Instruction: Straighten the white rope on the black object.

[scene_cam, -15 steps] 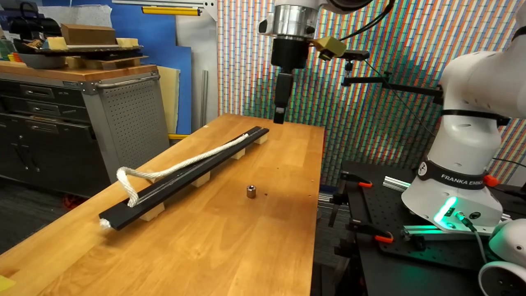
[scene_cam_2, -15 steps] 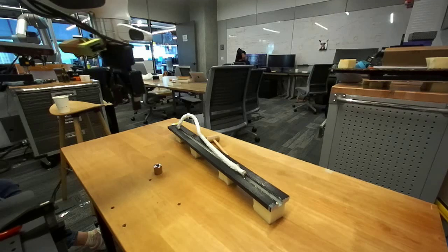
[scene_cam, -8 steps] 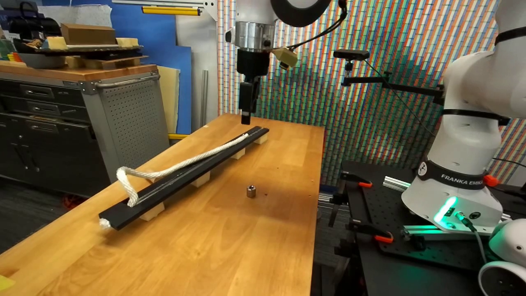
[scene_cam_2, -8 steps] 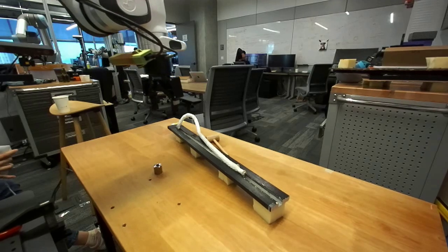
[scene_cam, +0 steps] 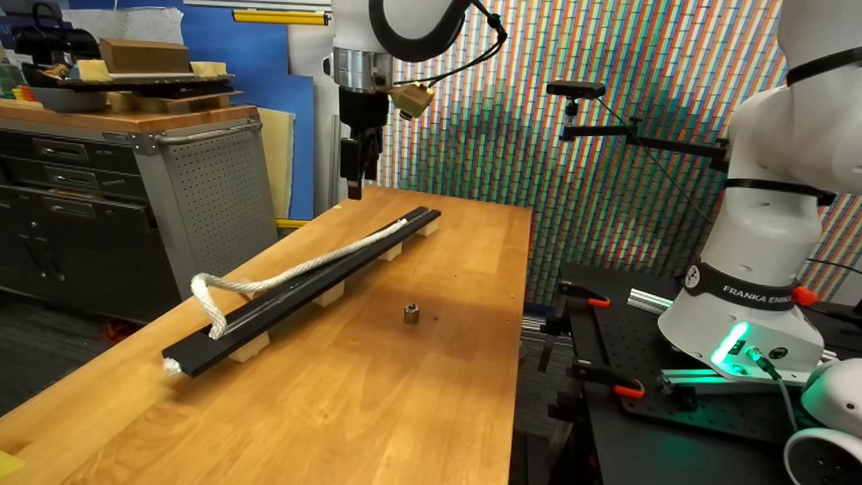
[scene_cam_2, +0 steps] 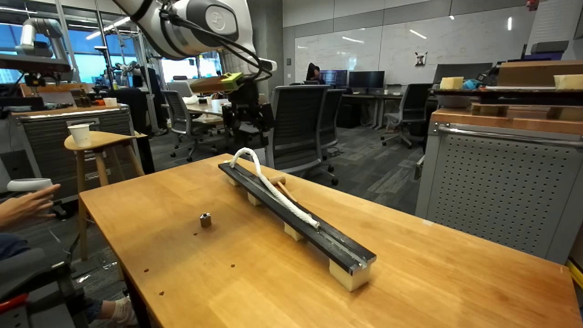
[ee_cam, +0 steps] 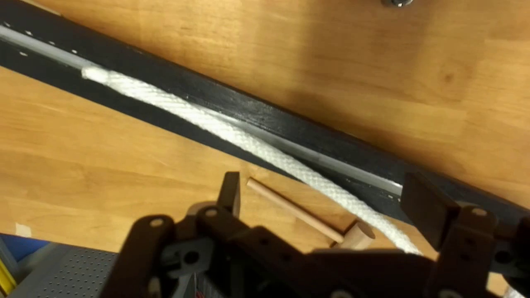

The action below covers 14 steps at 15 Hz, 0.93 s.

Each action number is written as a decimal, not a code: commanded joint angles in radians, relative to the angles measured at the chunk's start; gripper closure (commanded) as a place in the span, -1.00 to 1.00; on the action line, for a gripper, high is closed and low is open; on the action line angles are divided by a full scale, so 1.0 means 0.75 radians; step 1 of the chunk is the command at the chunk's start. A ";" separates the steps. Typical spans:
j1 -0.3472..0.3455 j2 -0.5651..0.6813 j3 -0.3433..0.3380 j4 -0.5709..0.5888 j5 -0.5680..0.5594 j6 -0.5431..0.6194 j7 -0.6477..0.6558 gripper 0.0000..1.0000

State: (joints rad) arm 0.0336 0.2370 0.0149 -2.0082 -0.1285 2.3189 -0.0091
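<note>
The white rope (scene_cam: 323,259) lies along the black grooved rail (scene_cam: 289,303). One end rests at the groove; the middle slants off the groove past the rail's edge. Farther along, the rope (scene_cam_2: 256,165) arches up in a loop and comes back down near the rail's end (scene_cam_2: 339,249). A frayed white tip (scene_cam: 172,366) shows at that end. My gripper (scene_cam: 361,185) is open and empty, high above the table in both exterior views (scene_cam_2: 250,139). In the wrist view its fingers (ee_cam: 323,182) stand wide apart, with the rope (ee_cam: 248,142) passing between them in the picture, well below.
Pale blocks (scene_cam: 249,347) hold the rail off the wooden table (scene_cam: 377,404). A wooden mallet (ee_cam: 294,209) lies beside the rail under the rope's slant. A small metal cylinder (scene_cam: 411,314) stands on the table. A person's hand (scene_cam_2: 27,207) shows at the picture's edge.
The open gripper has swept across the table toward the rail's side, leftward in one picture and rightward in another. A person's hand has come into view. The rope and rail have not moved.
</note>
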 commanded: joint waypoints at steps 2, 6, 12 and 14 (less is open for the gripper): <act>0.003 0.065 0.000 0.105 0.002 -0.034 -0.003 -1.00; 0.004 0.089 0.000 0.118 0.002 -0.037 -0.003 -1.00; 0.002 0.103 -0.001 0.129 -0.033 -0.070 -0.064 -1.00; -0.019 0.148 -0.014 0.178 -0.079 -0.139 -0.177 -1.00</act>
State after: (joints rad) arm 0.0340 0.3116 0.0158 -1.9210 -0.1434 2.2763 -0.0438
